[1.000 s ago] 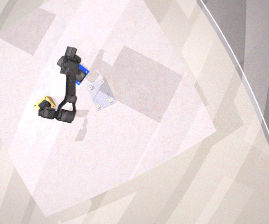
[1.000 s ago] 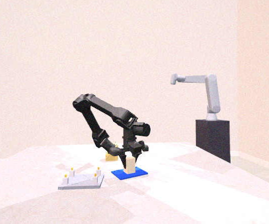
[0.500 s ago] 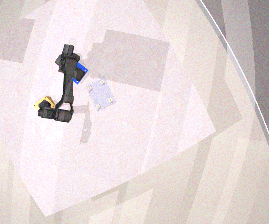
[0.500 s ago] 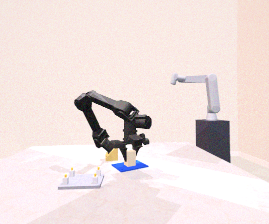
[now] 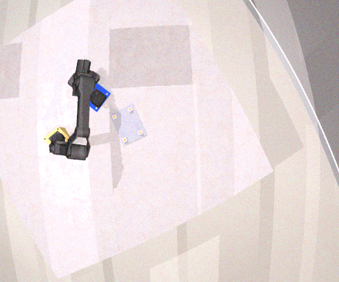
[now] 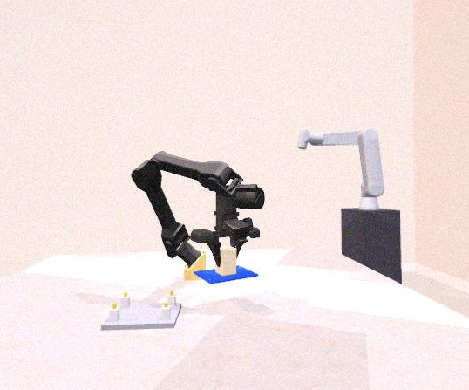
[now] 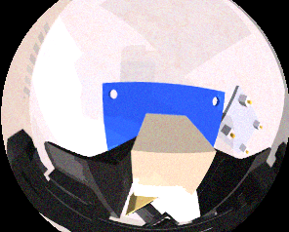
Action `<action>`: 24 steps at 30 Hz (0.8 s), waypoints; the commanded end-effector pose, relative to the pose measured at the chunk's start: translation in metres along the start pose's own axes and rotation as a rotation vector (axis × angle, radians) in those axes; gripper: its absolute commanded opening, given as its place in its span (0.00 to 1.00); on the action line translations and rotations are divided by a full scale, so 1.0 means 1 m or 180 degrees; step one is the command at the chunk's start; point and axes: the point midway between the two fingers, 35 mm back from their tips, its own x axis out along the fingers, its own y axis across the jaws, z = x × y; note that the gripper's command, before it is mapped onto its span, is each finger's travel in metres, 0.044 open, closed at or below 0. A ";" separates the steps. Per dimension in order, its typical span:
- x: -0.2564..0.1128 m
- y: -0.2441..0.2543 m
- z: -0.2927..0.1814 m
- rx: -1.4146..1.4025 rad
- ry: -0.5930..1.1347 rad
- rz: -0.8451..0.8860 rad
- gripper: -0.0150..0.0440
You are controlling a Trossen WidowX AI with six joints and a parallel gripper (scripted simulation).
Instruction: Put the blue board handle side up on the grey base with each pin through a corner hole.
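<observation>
from where i stand, the grey base point(image 5: 128, 122) point(image 6: 142, 314) point(image 7: 242, 117) is furthest left, flat on the table point(image 5: 158, 176) point(image 6: 280, 344) point(image 7: 146, 34). its four pale posts are up, a gold pin on top of each, and nothing sits over any of them; the nearest pin point(image 6: 114, 305) on the left is quite plain to see.

next along comes the black six-joint arm point(image 5: 83, 110) point(image 6: 184, 165), bent high at the elbow, its foot set on the yellow wedge-shaped mount point(image 5: 64, 130) point(image 6: 200, 267) point(image 7: 139, 204) behind the base.

right of that mount is the flat blue board point(image 5: 103, 89) point(image 6: 247, 273) point(image 7: 146, 97), held up off the table and roughly level, handle side up, well apart from the posts. a shadow lies on the table below it, and two open corner holes show in the wrist view.

the pincer point(image 6: 227, 258) point(image 7: 173, 168) points down over it, fingers pinching the tan square handle point(image 6: 228, 266) point(image 7: 173, 161) from both sides.

over to the right, a light grey robot arm point(image 6: 371, 160) stands on a black pedestal point(image 6: 377, 239), reaching back leftward, well clear of the board.
</observation>
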 end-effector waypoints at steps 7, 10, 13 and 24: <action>-0.017 -0.004 0.000 0.0064 -0.0022 0.0031 0.25; -0.017 -0.011 0.002 0.0113 -0.0025 0.0039 0.25; -0.018 -0.018 0.004 0.0162 -0.0028 0.0047 0.25; -0.020 -0.043 0.008 0.0344 -0.0037 0.0068 0.25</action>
